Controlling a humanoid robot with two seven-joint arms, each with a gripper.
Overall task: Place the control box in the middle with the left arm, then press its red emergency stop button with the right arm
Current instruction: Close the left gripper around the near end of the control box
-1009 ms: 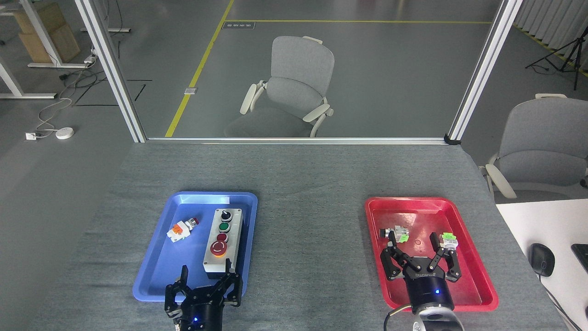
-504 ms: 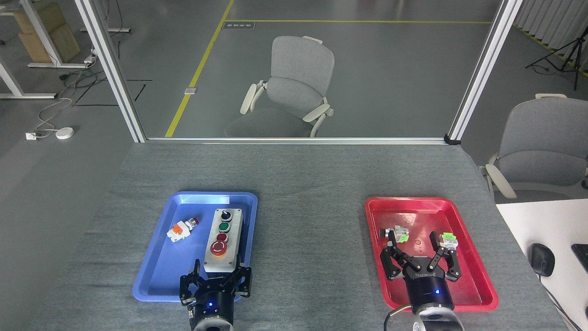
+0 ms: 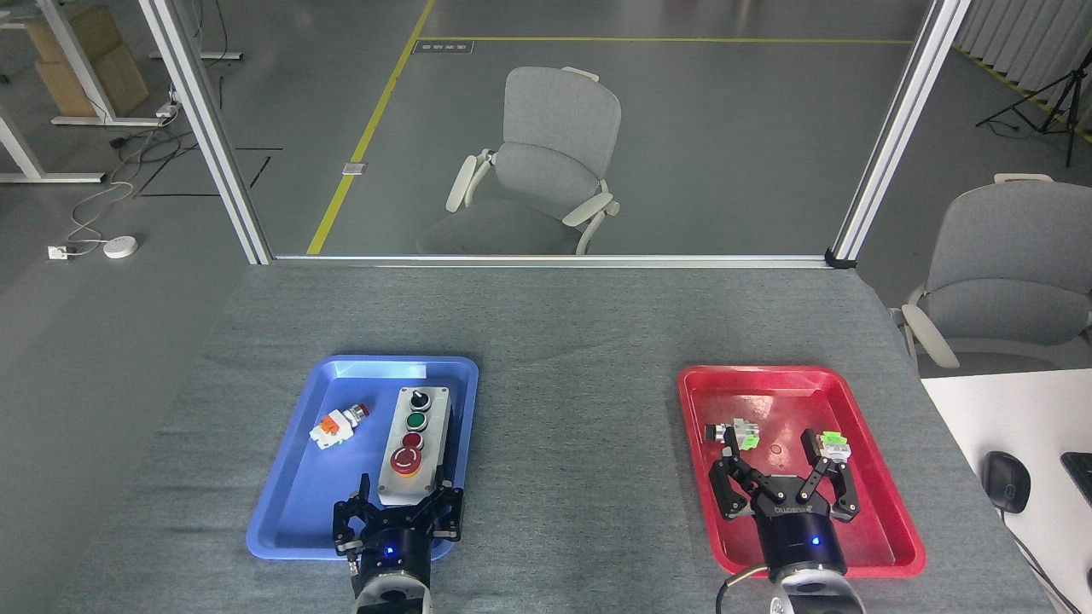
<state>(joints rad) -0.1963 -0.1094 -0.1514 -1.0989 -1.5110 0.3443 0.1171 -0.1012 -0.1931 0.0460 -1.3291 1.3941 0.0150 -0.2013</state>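
Note:
The control box [image 3: 415, 443], light grey with a black base, lies lengthwise in the blue tray [image 3: 290, 503]. Its row runs from a black knob at the far end to the red emergency stop button [image 3: 405, 460] at the near end. My left gripper [image 3: 407, 489] stands open at the box's near end, one finger on each side of that end, not closed on it. Over the red tray [image 3: 793, 388], my right gripper [image 3: 769, 439] is open and holds nothing.
A loose white-and-orange push button [image 3: 337, 424] lies in the blue tray, left of the box. Two small green-and-white parts [image 3: 735, 432] [image 3: 833, 443] sit in the red tray beside my right fingers. A computer mouse [image 3: 1005, 480] rests on a white desk at the right.
My left gripper has moved right and forward, from the tray's near edge up to the box's near end, with its fingers now flanking it. The right gripper has barely shifted.

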